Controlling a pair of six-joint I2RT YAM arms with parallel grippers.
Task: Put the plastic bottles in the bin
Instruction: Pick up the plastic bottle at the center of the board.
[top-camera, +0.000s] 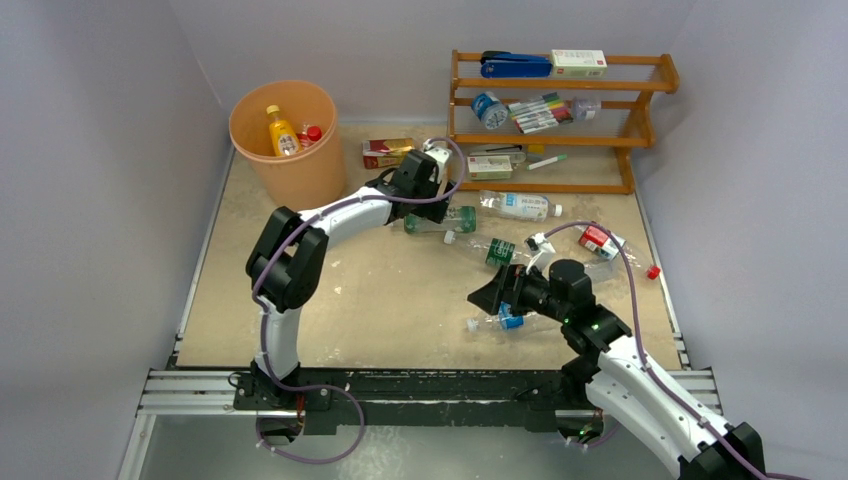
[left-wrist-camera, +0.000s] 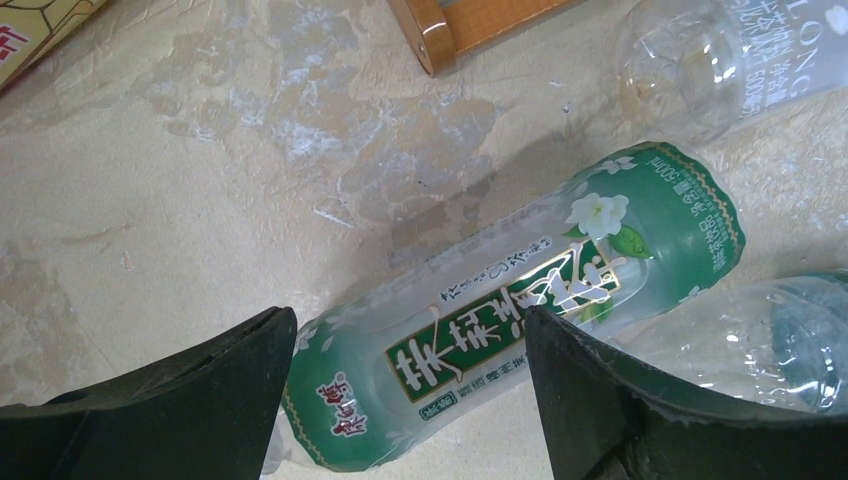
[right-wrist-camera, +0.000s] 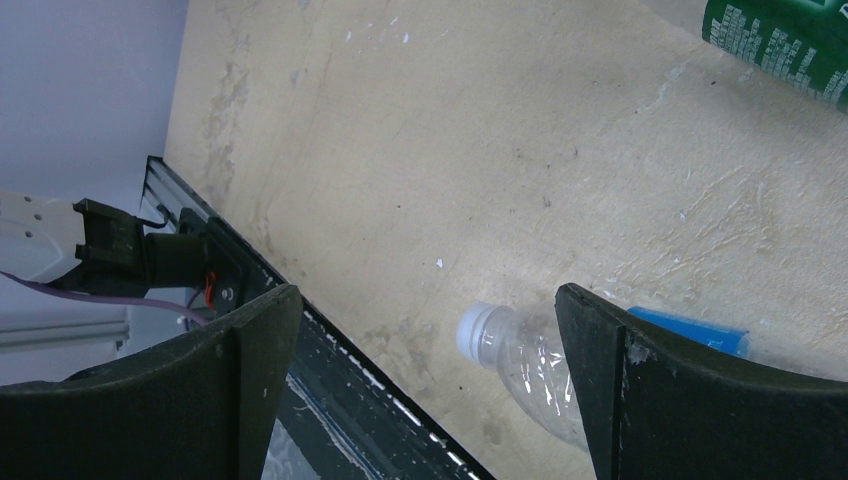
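The task is standing at an early stage: the bin (top-camera: 300, 178) is holding a yellow bottle (top-camera: 281, 131) and a red-topped item, while about six bottles are lying on the table (top-camera: 380, 300). The left gripper (left-wrist-camera: 410, 330), jaws apart, is straddling the green-labelled bottle (left-wrist-camera: 520, 310), which is resting on the table. The right gripper (right-wrist-camera: 428, 300), jaws wide apart and empty, is hovering over a blue-labelled bottle (right-wrist-camera: 520, 365).

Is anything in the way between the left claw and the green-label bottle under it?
Nothing visible. The left claw is open, and the green-label bottle lies on the table, framed by its jaws. A crumpled clear bottle lies close alongside on one side and might get bumped as the claw closes.
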